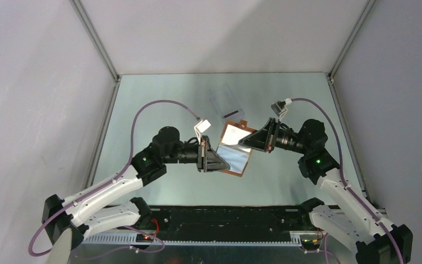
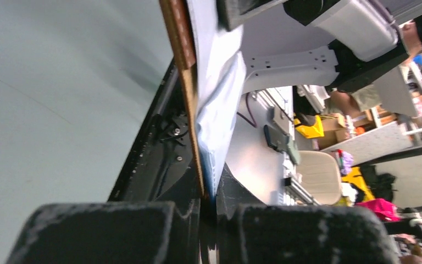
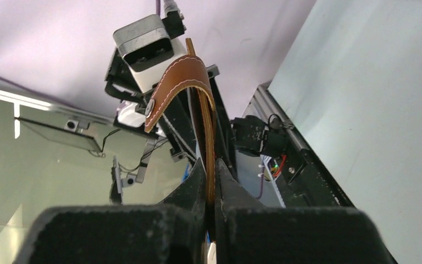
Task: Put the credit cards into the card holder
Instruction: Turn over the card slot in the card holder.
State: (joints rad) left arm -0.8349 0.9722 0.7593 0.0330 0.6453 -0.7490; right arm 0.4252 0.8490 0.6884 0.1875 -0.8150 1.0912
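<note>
**Two Claws Pinch Open Card Holder From Opposite Sides**

An open tan-brown leather card holder [image 1: 235, 149] is held above the middle of the pale green desk [image 1: 159, 104], its blue-grey inner pockets facing up and catching the light, gripped at both ends by a pair of robot arms. The left claw [image 1: 218, 160] is clamped on the holder's lower-left edge. The right claw [image 1: 245, 142] is clamped on its upper-right edge, so the two black claws face each other across the leather.

Seen from the left wrist, the card holder [image 2: 214, 110] runs edge-on away from the camera, a brown outer skin with the pale lining beside it. Both layers are caught in the narrow slit of the left claw [image 2: 209, 212].

From the right wrist, the right claw [image 3: 211, 201] is drawn tight on a thin strip of brown leather. Past the claw, the holder's stitched snap tab [image 3: 178, 82] curls over to the left, with a small metal stud near its tip.

Something clear lies on the desk just beyond the card holder's far edge, apart from it and from both claws. It is pale and nearly see-through, with one dark stripe showing at the end nearest the holder. What it is, and whether it is one piece or several, cannot be told from above.
</note>
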